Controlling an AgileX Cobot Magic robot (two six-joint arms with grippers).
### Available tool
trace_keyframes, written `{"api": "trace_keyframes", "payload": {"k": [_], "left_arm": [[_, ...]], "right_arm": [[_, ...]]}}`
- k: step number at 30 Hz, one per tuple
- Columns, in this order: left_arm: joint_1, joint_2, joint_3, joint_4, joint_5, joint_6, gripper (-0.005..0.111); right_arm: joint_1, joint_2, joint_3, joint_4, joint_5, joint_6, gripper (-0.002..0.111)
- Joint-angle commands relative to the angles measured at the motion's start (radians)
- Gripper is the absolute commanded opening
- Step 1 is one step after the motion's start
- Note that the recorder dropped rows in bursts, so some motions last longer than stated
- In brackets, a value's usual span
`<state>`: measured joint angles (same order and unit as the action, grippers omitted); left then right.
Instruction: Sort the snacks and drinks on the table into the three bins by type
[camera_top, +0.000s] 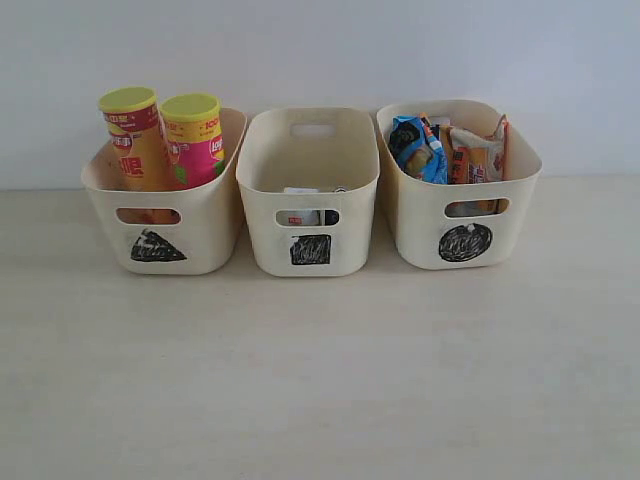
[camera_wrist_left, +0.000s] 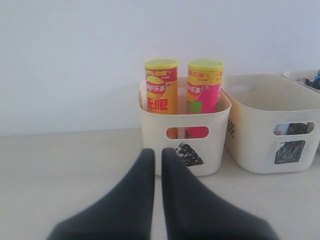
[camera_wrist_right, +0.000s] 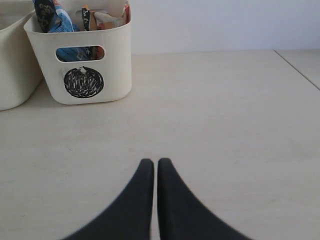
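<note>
My left gripper (camera_wrist_left: 156, 152) has its jaws pressed together on nothing. The left bin (camera_wrist_left: 150, 130) stands on the bench (camera_top: 320, 380) well beyond the tips, not touching them. In it the yellow-orange tube (camera_top: 135, 140) and the pink tube (camera_top: 195, 140) stand close to upright, long axes vertical, yellow lids up. My right gripper (camera_wrist_right: 152, 162) is closed and empty too, well apart from the right bin (camera_top: 420, 230), where the blue bag (camera_top: 415, 150) and orange-black bag (camera_top: 470, 160) stand crumpled on end. The cartons (camera_top: 305, 217) lie low in the middle bin (camera_top: 262, 160), showing only through its handle slot and a little over its front rim, so I cannot tell which way they point.
</note>
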<state>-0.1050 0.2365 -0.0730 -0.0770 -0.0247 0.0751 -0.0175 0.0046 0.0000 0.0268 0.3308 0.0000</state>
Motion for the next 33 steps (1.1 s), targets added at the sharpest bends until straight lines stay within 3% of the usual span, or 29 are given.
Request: {"api": "trace_keyframes", "payload": {"k": [1, 9, 17, 33], "left_arm": [[0.003, -0.013, 0.017, -0.012, -0.007, 0.03, 0.004], [0.003, -0.069, 0.021, -0.012, 0.025, 0.006, 0.004], [0.023, -0.231, 0.073, 0.115, 0.135, -0.125, 0.004], [0.095, -0.237, 0.073, 0.094, 0.308, -0.126, 0.004]], "right_arm": [[-0.003, -0.005, 0.0, -0.009, -0.008, 0.0, 0.0], [-0.003, -0.005, 0.0, 0.001, -0.003, 0.0, 0.0], [-0.003, -0.005, 0.0, 0.001, -0.003, 0.0, 0.0], [-0.003, -0.005, 0.0, 0.001, -0.003, 0.0, 0.0]]}}
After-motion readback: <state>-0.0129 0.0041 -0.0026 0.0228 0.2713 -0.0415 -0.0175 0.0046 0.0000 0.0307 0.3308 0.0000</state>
